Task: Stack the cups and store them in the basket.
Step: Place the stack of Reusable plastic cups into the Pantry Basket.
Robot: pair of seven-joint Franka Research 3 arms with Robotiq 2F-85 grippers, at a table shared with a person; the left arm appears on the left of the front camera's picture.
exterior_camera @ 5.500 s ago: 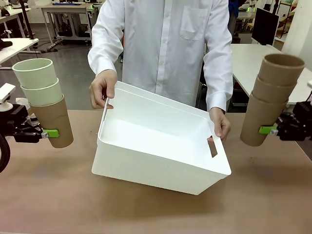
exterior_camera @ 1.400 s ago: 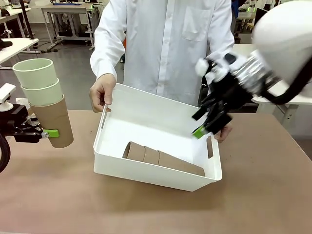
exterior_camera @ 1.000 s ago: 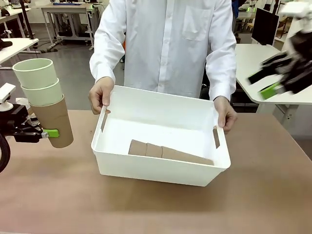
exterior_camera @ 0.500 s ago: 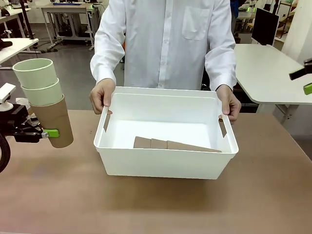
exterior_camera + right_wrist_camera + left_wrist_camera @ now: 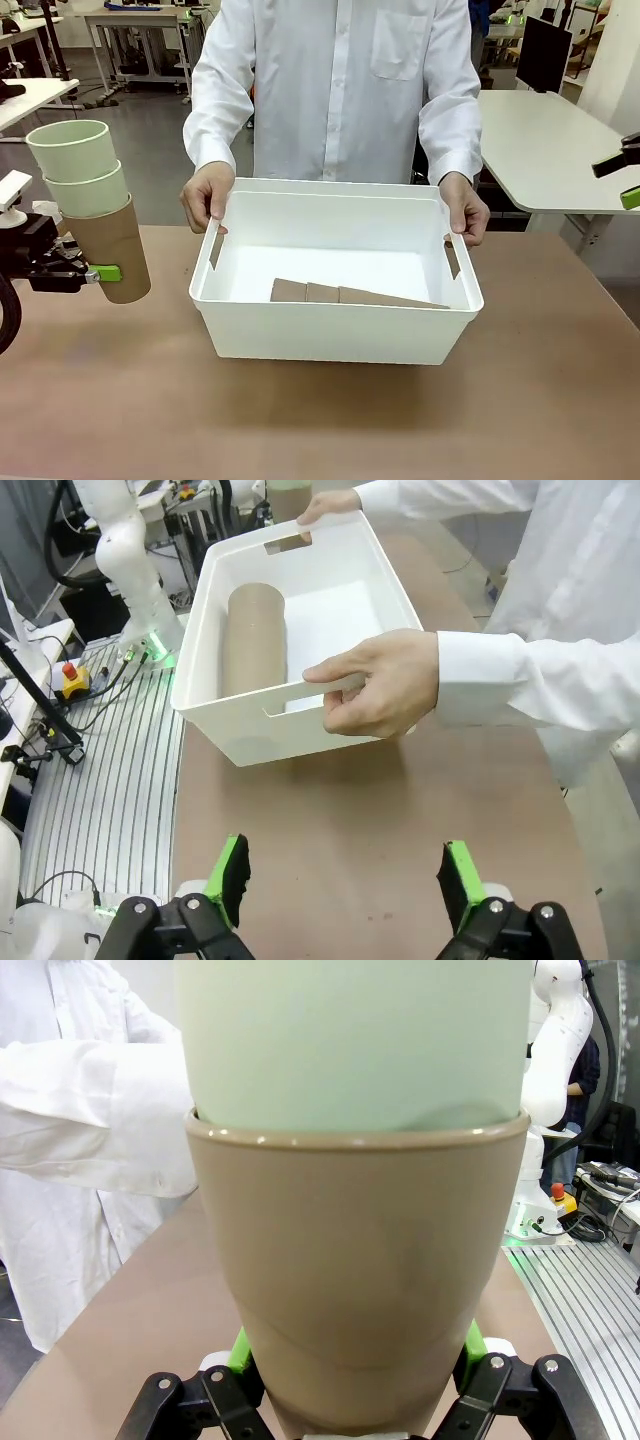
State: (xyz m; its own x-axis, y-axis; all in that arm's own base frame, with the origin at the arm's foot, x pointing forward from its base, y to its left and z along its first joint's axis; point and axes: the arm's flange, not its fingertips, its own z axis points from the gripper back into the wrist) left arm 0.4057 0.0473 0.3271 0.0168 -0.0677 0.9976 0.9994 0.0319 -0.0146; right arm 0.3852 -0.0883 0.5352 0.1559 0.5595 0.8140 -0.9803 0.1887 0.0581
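Tan-brown tumblers (image 5: 350,296), three tall tapered matte ones nested, lie sideways in the large white plastic basket (image 5: 330,345) a person (image 5: 330,90) holds up above the table (image 5: 300,430). Left gripper (image 5: 105,272) clamps a tan tumbler (image 5: 110,245) carrying two mint ones (image 5: 75,165), aloft; right gripper (image 5: 345,880) stands open, empty. Likely light, stiff, slick: squeeze the bottom tumbler's wall.

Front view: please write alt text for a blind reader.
A person holds a white basket by both ends; a stack of brown cups lies inside. The left claw grips an upright stack, mint cups in a brown one.
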